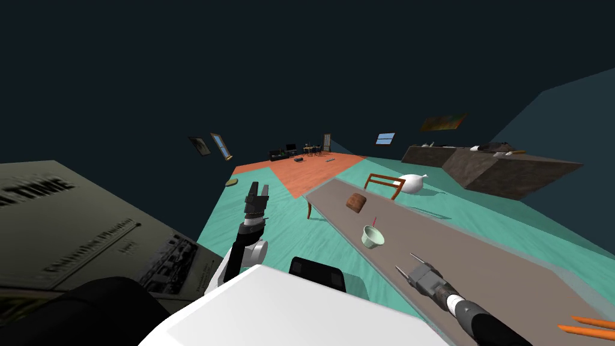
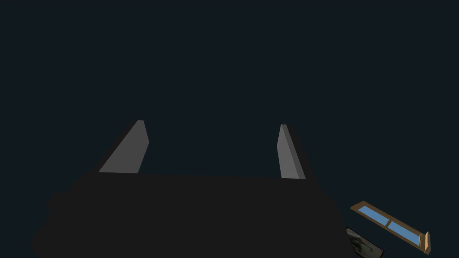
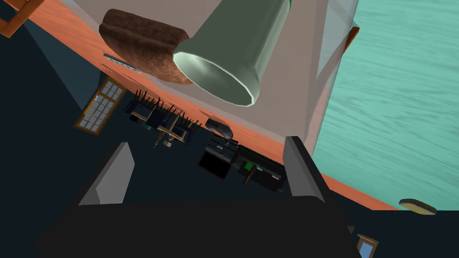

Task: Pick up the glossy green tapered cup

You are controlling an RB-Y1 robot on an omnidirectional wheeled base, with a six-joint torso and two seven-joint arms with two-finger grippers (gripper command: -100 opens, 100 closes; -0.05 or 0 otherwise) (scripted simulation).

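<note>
Cup (image 1: 372,236) (image 3: 233,49) sits at 11 o'clock from the right gripper (image 1: 405,262) (image 3: 207,143), near, untouched. That and left gripper (image 1: 259,189) (image 2: 210,123) gape empty. Poster (image 1: 90,234) reads "TIME".

Glossy, smooth pale-green cup (image 3: 237,45), rough brown loaf (image 3: 139,42), matt tabletop (image 1: 480,258) (chair frame (image 1: 384,176): wood, approx.)

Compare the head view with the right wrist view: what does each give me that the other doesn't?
Head view adds: the left gripper raised over the teal floor beside the table, two carrots at the table's near end, and a wooden chair at its far side. Right wrist view adds: a close look into the pale green cup, whose mouth lies ahead of the open jaws, not between them. Both share: the right gripper, the cup, the bread loaf behind it, and the table.
</note>
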